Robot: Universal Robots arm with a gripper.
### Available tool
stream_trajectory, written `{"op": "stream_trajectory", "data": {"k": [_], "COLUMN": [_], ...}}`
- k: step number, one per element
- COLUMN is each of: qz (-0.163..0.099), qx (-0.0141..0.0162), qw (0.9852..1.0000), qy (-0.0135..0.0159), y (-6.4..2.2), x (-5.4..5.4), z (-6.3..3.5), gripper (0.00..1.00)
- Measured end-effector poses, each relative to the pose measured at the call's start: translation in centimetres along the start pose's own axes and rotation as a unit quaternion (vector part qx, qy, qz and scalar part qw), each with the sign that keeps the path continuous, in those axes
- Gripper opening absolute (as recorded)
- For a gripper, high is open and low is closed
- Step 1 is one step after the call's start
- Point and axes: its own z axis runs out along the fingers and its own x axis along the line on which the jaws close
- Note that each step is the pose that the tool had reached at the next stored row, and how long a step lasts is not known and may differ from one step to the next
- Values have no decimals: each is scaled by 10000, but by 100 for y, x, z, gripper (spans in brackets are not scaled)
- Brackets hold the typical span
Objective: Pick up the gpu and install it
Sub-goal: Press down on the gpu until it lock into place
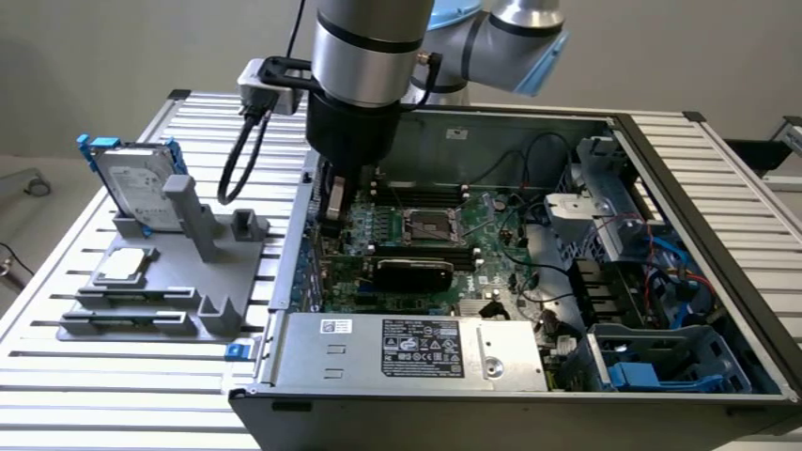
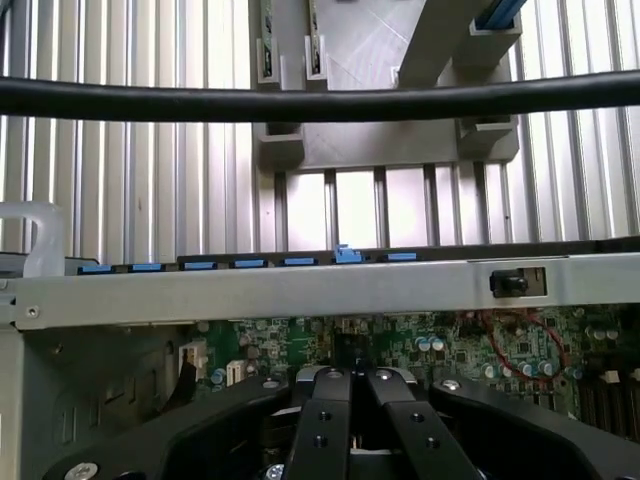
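Above the motherboard (image 2: 480, 345), claw (image 2: 352, 385) fully closed, fingers together.

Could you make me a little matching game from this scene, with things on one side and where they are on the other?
Things:
1. hard drive
2. small silver chip
3. hand
4. power supply box

Places:
A. lying flat on the grey holder, below the drive
B. along the near edge of the open computer case
C. standing upright in the grey holder on the table
D. down over the green board inside the case, at its edge nearest the holder

Pairs: 1-C, 2-A, 3-D, 4-B
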Motion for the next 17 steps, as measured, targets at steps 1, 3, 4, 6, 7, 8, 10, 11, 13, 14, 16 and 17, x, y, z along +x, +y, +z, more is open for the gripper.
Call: {"op": "stream_trajectory", "data": {"k": [1, 3, 4, 6, 7, 8, 10, 11, 13, 14, 16, 17], "qz": [0, 0, 0, 0, 0, 0, -1, -1, -1, -2, -2, -3], "qx": [1, 3, 5, 18, 29, 48, 89, 115, 172, 201, 262, 292], "qw": [10000, 10000, 10000, 10000, 10000, 10000, 10000, 9999, 9999, 9998, 9997, 9996], "qy": [0, 0, 0, -1, -1, -2, -4, -6, -8, -9, -13, -14], "y": [-21, -68, -91, -141, -166, -191, -235, -259, -302, -324, -373, -398], "x": [-1, -3, -4, -7, -8, -9, -11, -12, -15, -16, -18, -19], "z": [-4, -14, -19, -29, -34, -39, -48, -52, -61, -66, -75, -80], "gripper": [11, 11, 11, 11, 11, 11, 11, 11, 11, 11, 11, 11]}}
